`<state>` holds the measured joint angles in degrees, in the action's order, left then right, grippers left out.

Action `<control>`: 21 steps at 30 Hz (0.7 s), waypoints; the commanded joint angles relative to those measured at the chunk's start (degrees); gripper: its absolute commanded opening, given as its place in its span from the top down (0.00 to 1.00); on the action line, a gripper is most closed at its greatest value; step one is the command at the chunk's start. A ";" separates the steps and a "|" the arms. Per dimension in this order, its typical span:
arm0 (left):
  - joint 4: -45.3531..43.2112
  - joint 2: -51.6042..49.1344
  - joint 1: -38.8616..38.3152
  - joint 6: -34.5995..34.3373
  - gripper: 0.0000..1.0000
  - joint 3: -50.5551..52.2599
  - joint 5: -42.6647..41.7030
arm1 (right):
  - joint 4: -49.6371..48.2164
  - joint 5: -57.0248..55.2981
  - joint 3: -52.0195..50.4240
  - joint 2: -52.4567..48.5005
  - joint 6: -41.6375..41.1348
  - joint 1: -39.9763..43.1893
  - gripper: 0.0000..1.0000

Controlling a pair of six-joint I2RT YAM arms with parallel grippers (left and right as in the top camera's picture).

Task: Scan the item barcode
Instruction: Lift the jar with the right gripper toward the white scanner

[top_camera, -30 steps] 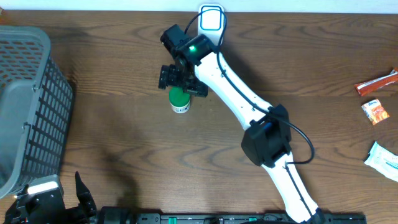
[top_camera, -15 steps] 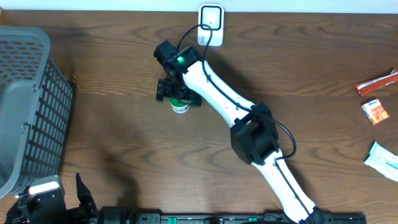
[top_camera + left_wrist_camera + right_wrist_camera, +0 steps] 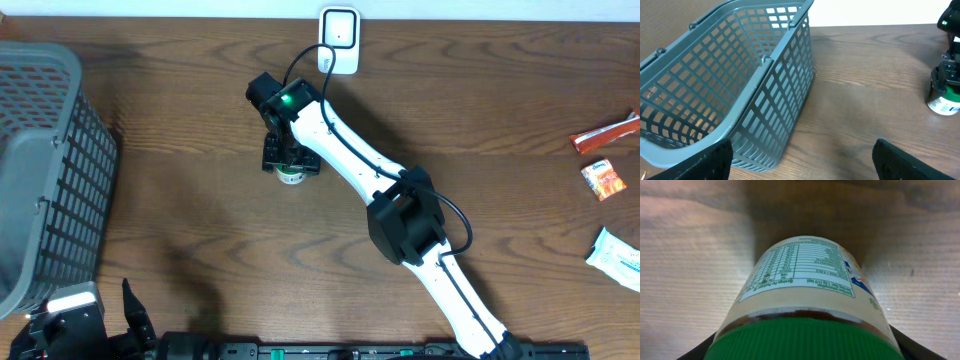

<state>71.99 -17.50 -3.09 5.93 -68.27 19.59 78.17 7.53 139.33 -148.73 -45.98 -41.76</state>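
The green-lidded jar [image 3: 290,177] was seen standing upright on the wooden table [image 3: 200,230], near the white scanner [image 3: 340,30] at the far edge, with the right gripper [image 3: 290,158] set around its lid. The jaws were pressed onto the jar. The left gripper [image 3: 802,145] was held spread wide, grasping nothing, beside the grey plastic basket [image 3: 765,65] and well apart from the jar

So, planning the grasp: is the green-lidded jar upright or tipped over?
Upright. The left wrist view shows the jar standing on its base, the right gripper around its top from above.
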 commanded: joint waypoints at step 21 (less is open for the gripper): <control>6.10 0.31 0.28 -0.68 0.11 -0.20 -0.09 | 19.15 43.89 5.09 0.13 27.02 19.80 0.41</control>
<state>77.14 -17.50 -3.09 5.87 -68.27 19.59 97.12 42.81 143.44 -148.75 -22.20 -22.79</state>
